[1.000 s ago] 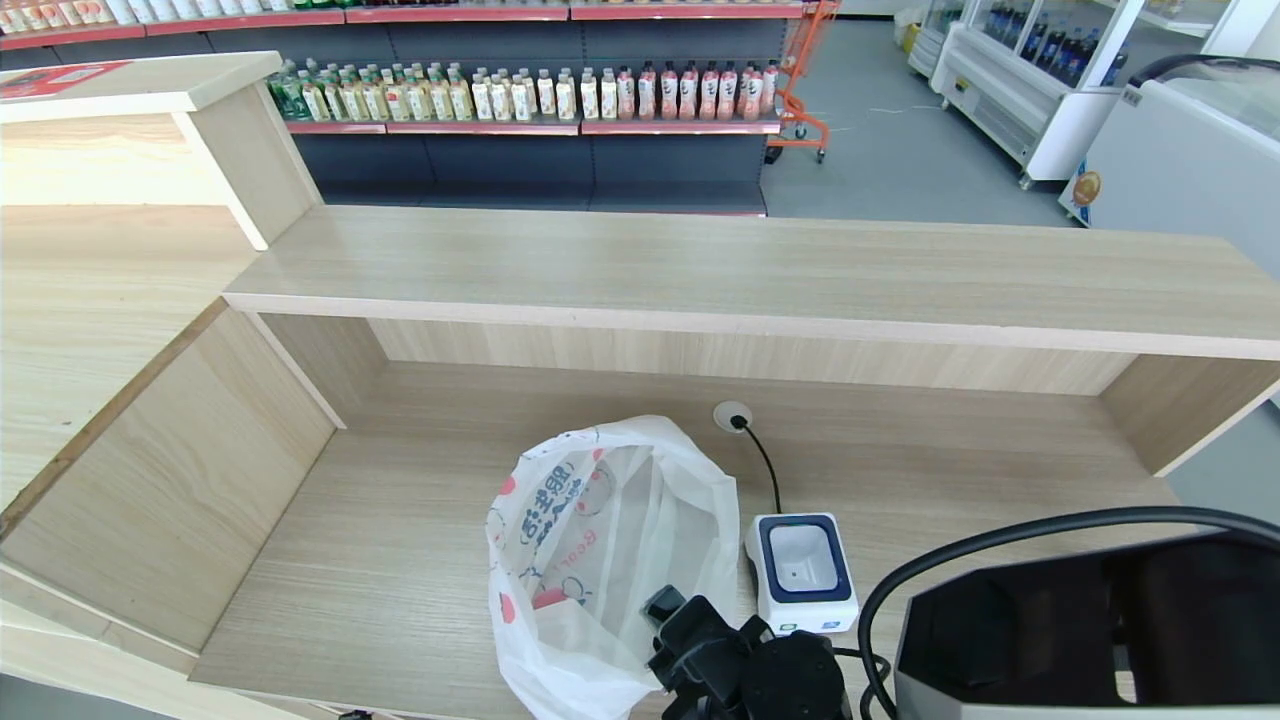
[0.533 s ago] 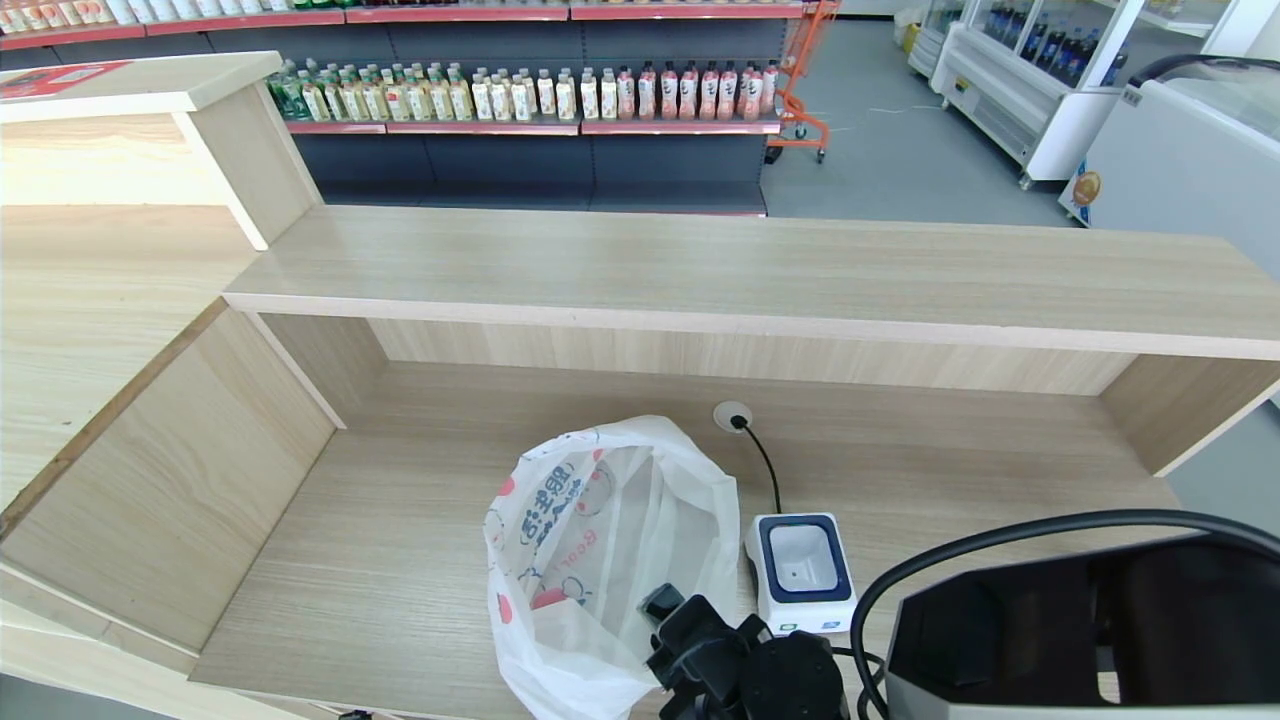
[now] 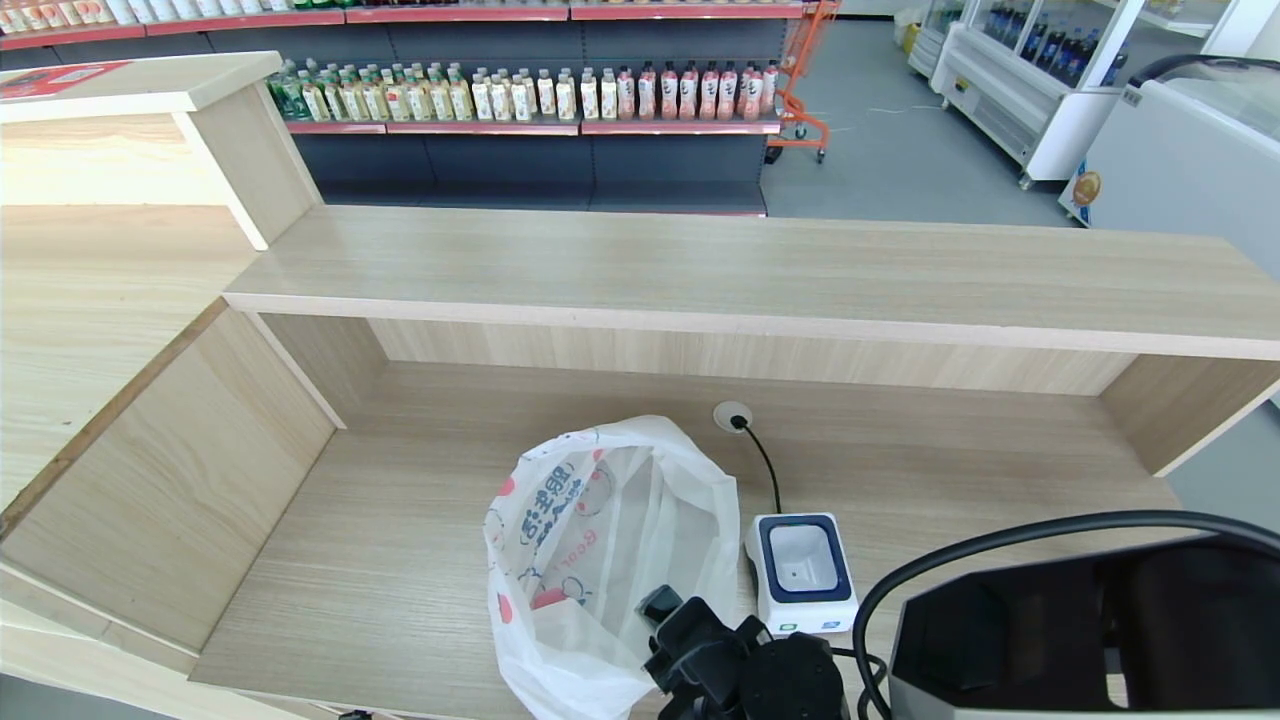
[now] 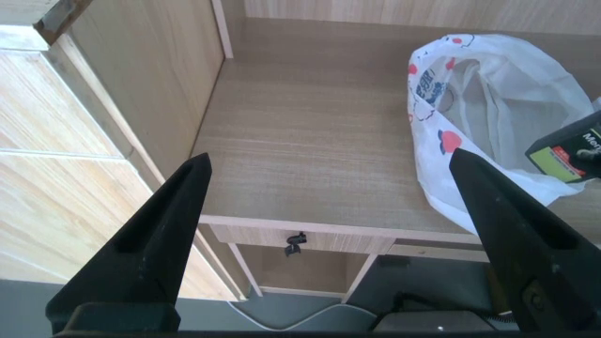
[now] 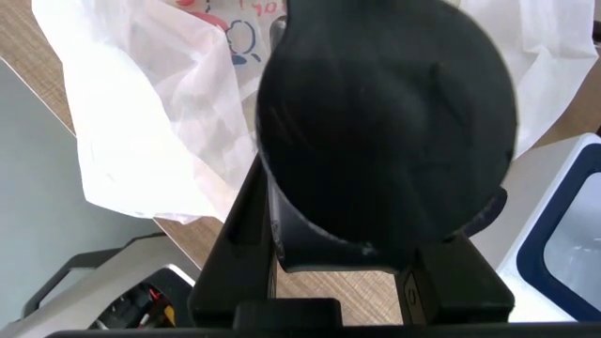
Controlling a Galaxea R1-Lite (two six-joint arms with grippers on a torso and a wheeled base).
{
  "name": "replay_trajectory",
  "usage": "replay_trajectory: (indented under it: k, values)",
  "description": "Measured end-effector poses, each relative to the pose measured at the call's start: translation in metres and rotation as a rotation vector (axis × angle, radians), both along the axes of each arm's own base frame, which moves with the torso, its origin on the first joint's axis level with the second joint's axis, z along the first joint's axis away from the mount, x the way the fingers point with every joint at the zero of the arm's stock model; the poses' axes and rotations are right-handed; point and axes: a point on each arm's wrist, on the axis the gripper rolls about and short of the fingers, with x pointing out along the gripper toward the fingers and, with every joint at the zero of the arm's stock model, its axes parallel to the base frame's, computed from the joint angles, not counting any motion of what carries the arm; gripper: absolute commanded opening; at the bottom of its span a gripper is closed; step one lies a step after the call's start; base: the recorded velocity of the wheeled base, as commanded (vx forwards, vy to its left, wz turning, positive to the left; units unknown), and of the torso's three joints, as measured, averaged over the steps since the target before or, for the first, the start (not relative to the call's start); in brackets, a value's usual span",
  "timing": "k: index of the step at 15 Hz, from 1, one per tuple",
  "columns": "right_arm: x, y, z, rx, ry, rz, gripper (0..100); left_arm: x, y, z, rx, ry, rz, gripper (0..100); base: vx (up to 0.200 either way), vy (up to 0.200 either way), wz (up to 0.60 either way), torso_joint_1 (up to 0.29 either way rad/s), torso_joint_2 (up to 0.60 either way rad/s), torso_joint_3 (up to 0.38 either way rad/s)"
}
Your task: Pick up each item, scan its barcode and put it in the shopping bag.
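While beside scanner (image 3: 803, 570), bag (image 3: 600, 520) below item (image 5: 376, 122)

shopping bag (image 3: 590, 560) on counter (image 3: 380, 560) | scanner (image 3: 803, 570) just right of bag | item (image 3: 660, 603) in right gripper (image 3: 680, 625) at bag mouth

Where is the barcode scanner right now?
In the head view the scanner sits on the wooden counter, just right of the shopping bag, its black cable running back to a hole.

The light wooden surface (image 3: 400, 560) carries a white printed shopping bag (image 3: 600, 530), a barcode scanner (image 3: 802, 572) just beside it, and the scanner's black cable (image 3: 768, 465).
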Motion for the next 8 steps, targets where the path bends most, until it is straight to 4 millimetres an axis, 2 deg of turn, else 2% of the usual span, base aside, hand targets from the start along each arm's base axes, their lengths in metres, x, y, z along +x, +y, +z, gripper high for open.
replay_trajectory:
  k: [3, 4, 8]
  values:
    - [0.001, 0.001, 0.000, 0.006, -0.003, -0.002, 0, 0.000, 0.000, 0.000, 0.000, 0.000, 0.000, 100, 0.000, 0.000, 0.00, 0.000, 0.00, 0.000]
    - [0.002, 0.001, 0.001, 0.009, -0.006, -0.002, 100, 0.000, 0.000, 0.000, 0.000, 0.000, 0.000, 100, 0.000, 0.000, 0.00, 0.000, 0.00, 0.000]
    - [0.009, 0.012, 0.008, 0.061, -0.039, -0.003, 100, 0.000, 0.000, 0.000, 0.000, 0.000, 0.000, 100, 0.000, 0.000, 0.00, 0.000, 0.00, 0.000]
